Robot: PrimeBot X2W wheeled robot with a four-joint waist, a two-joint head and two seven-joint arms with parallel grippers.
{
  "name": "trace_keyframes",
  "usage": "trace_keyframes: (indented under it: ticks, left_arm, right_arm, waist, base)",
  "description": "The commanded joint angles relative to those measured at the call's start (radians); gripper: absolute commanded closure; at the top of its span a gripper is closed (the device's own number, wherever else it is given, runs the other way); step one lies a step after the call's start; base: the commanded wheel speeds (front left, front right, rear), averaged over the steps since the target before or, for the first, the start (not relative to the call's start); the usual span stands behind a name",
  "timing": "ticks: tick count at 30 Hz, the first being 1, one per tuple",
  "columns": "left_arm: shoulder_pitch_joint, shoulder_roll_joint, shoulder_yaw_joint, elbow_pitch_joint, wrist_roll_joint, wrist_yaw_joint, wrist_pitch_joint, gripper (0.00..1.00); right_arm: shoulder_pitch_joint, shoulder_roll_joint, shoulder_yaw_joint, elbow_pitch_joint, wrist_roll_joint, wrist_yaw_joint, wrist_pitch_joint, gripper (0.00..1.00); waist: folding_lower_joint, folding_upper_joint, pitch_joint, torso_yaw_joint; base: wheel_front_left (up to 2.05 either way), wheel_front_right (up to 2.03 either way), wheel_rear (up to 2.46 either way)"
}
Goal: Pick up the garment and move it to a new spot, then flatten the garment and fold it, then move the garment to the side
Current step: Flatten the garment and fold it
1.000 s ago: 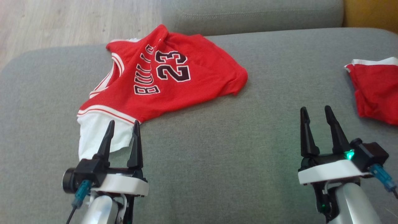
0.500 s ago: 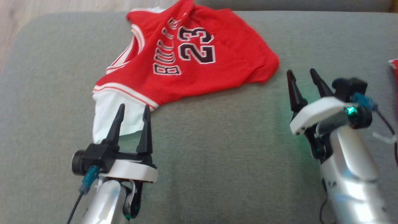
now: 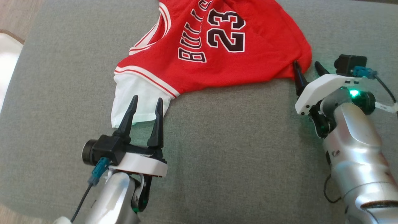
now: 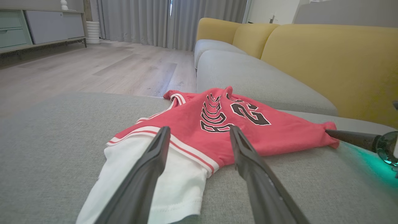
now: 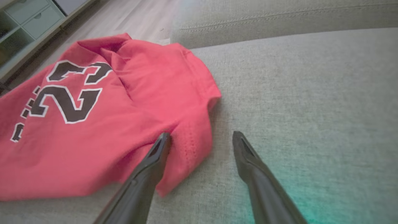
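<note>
Soft red jersey garment [image 3: 217,53], black "23" outlined in white, lies rumpled on the grey woven sofa cushion [image 3: 233,140], its far end cut off in the head view. There's the left tool [image 3: 147,99], spread over the white panel [image 3: 130,90]. The right tool [image 3: 306,63] is spread, straddling the red corner, contact unclear.
</note>
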Motion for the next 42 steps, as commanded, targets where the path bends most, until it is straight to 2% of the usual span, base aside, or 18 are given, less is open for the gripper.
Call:
trace_keyframes:
  ticks: [1, 2, 9, 15, 20, 27, 36, 39, 42]
  left_arm:
    - [-0.033, 0.004, 0.018, -0.026, -0.011, 0.003, -0.009, 0.0]
    - [-0.033, 0.003, 0.015, -0.026, -0.014, 0.005, -0.009, 0.0]
    - [-0.024, 0.003, 0.024, -0.012, -0.016, 0.012, -0.009, 0.0]
    - [-0.004, 0.003, 0.036, -0.007, -0.011, 0.009, -0.009, 0.0]
    - [0.03, 0.003, 0.048, -0.005, -0.003, 0.009, -0.009, 0.0]
    - [0.064, 0.003, 0.041, -0.006, -0.009, 0.007, -0.009, 0.0]
    - [0.079, 0.003, 0.038, -0.02, -0.013, 0.005, -0.009, 0.0]
    - [0.067, 0.003, 0.027, -0.024, -0.015, 0.002, -0.009, 0.0]
    - [0.047, 0.003, 0.012, -0.024, -0.018, -0.002, -0.009, 0.0]
  right_arm:
    - [-0.047, 0.007, 0.036, -0.001, -0.013, -0.001, -0.026, 0.72]
    - [-0.056, 0.005, 0.045, 0.009, -0.018, -0.001, -0.043, 1.0]
    - [-0.078, -0.003, 0.112, 0.034, -0.04, -0.001, -0.201, 1.0]
    - [-0.043, -0.022, 0.129, 0.02, -0.054, -0.001, -0.261, 1.0]
    - [0.013, -0.068, 0.112, -0.033, -0.079, -0.001, -0.271, 1.0]
    - [0.095, -0.114, 0.085, -0.141, -0.105, -0.001, -0.185, 1.0]
    - [0.2, -0.128, 0.08, -0.343, -0.085, -0.001, 0.032, 1.0]
    - [0.183, -0.135, 0.089, -0.343, -0.078, -0.001, 0.096, 1.0]
    - [0.142, -0.166, 0.088, -0.285, -0.111, -0.001, 0.137, 1.0]
  waist:
    - [-0.0001, 0.0, 0.006, 0.003]
    - [-0.0001, 0.0, 0.007, 0.003]
    - [-0.0001, 0.0, -0.024, -0.032]
    - [-0.0001, 0.0, -0.076, -0.075]
    - [-0.0001, 0.0, -0.137, -0.116]
    - [-0.0001, 0.0, -0.185, -0.112]
    - [-0.0001, 0.0, -0.165, -0.074]
    - [-0.0001, 0.0, -0.137, -0.056]
    - [-0.0001, 0.0, -0.107, -0.033]
  base:
    - [0.0, 0.0, 0.0]
    - [0.0, 0.0, 0.0]
    - [0.0, 0.0, 0.0]
    - [0.0, 0.0, 0.0]
    - [0.0, 0.0, 0.0]
    - [0.0, 0.0, 0.0]
    - [0.0, 0.0, 0.0]
    - [0.0, 0.0, 0.0]
    - [0.0, 0.0, 0.0]
